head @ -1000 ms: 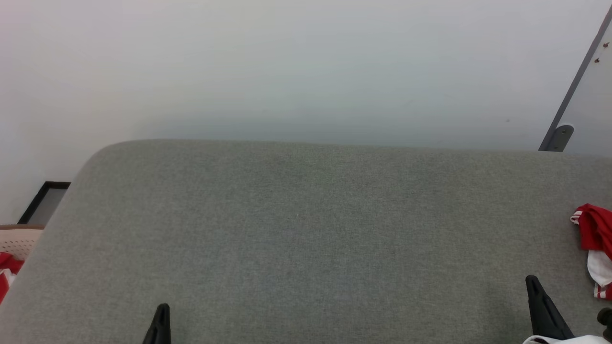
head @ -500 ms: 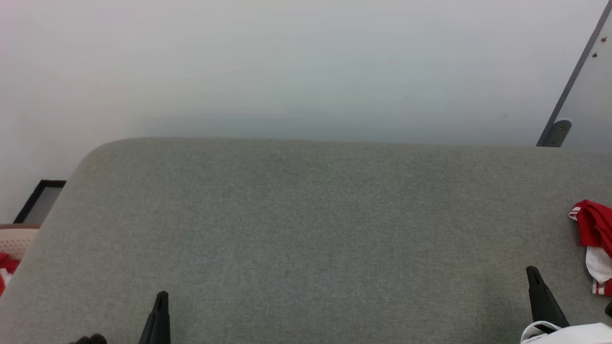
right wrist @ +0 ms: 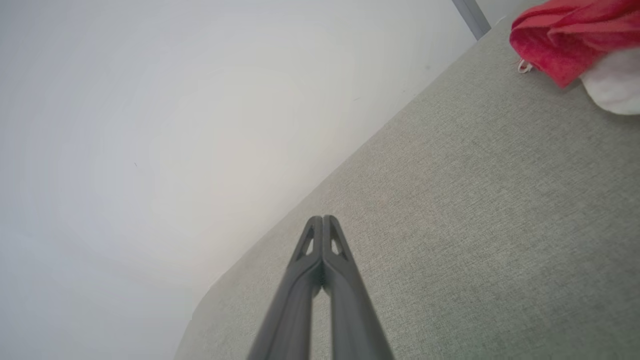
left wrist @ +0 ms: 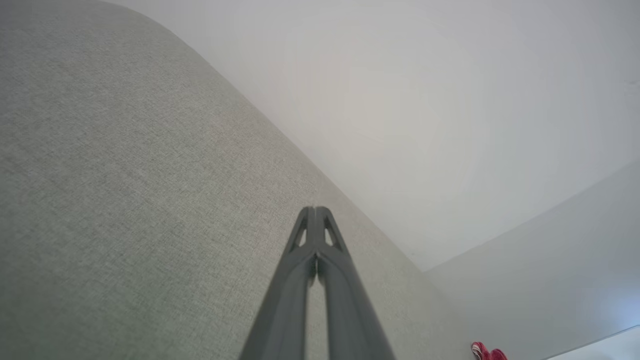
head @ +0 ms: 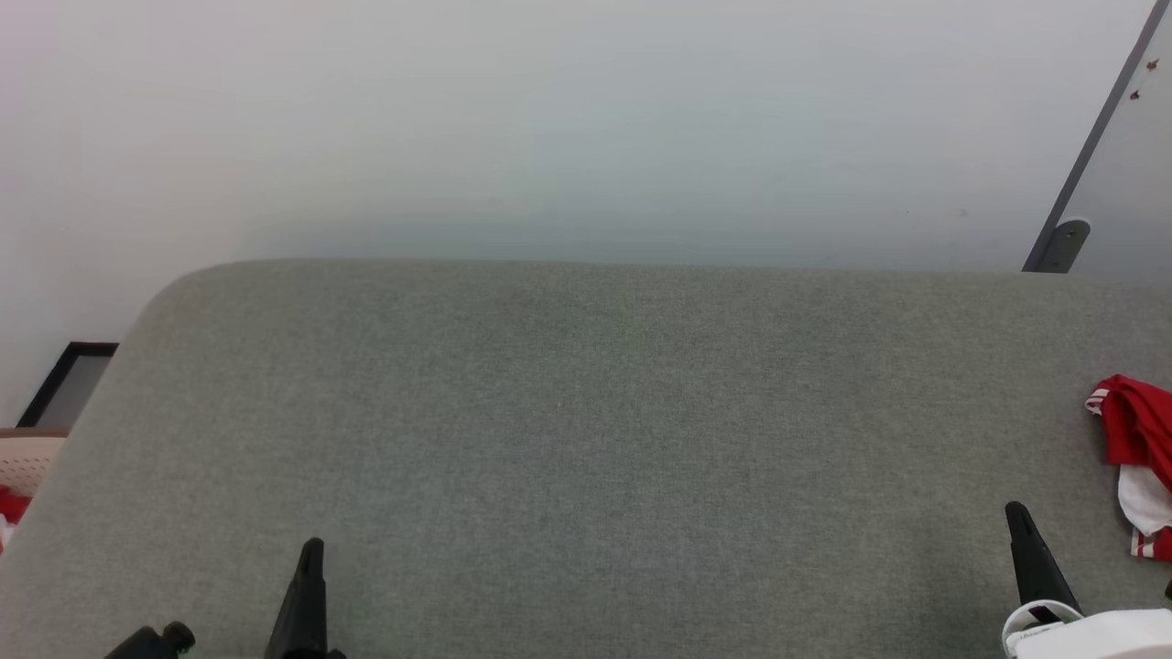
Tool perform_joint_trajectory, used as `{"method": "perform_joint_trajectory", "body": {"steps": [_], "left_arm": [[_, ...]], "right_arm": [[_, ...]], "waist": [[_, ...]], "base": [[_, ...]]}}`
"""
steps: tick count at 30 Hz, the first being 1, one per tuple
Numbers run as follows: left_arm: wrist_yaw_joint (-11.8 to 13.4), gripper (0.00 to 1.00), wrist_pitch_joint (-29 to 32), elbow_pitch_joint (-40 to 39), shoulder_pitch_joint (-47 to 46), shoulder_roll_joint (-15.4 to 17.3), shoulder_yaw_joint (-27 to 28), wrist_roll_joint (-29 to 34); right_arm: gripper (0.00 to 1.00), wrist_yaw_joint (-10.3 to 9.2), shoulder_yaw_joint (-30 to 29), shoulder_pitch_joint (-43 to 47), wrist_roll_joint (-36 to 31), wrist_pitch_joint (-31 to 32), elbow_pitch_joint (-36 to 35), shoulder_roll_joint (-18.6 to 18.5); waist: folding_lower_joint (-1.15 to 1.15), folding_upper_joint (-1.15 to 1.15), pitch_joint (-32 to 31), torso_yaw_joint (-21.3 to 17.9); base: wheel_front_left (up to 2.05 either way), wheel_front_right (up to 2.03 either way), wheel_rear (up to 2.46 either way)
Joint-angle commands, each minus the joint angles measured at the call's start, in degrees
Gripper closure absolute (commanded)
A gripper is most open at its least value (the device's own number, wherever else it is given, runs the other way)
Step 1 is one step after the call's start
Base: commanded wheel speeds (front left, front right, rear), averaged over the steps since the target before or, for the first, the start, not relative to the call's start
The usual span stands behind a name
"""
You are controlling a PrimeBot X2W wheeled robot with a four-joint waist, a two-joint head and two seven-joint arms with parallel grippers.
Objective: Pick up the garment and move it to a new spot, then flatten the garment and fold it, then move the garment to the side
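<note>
Pointing up the head view from its lower left, the left gripper [head: 312, 549] hangs low over the broad grey woven-fabric surface [head: 586, 430]. In the left wrist view its two long dark fingers [left wrist: 300, 280] meet at the tips [left wrist: 315, 212] with nothing between them, leaving just a thin slit lower down. Further right, at the lower right of the head view, the right gripper [head: 1016, 514] rises from a white wrist casing [head: 1090, 633]. The right wrist view shows its tips [right wrist: 323, 220] pressed together in the same way, empty and clear of any cloth. The garment [head: 1135, 448], a crumpled red soft-cloth T-shirt with a white sleeve and red-and-white striped trim, lies on the surface by its right edge, near the right gripper but apart from it. The heap's long axis runs from far to near, with the red folds at the far end and the white sleeve and striped band nearer. The frame cuts off its right side, so its full outline and the way the collar points cannot be told. It appears as a red and white bunch in the right wrist view [right wrist: 565, 40] and a tiny red scrap in the left wrist view [left wrist: 487, 352]. At the head view's far left a beige perforated basket [head: 32, 458] holding red cloth [head: 11, 505] is mostly cropped.
</note>
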Motion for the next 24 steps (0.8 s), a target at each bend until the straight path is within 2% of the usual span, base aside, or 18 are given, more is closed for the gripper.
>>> {"method": "perform_joint_trajectory", "body": {"steps": [1, 24], "left_arm": [[-0.07, 1.00, 0.42, -0.32, -1.55, 0.07, 0.21, -2.10], [-0.11, 1.00, 4.15, 1.74, -5.09, -0.37, 0.78, -15.89]], "right_arm": [[1.00, -0.02, -0.39, -1.90, 1.82, 0.40, -0.49, -0.05], [1.00, -0.04, -1.68, -3.71, 13.89, 3.78, 0.28, 1.51]], "waist": [[0.00, 0.00, 0.08, -0.07], [0.00, 0.00, 1.02, -0.81]], "base": [[0.00, 0.00, 0.00], [0.00, 0.00, 0.00]]}}
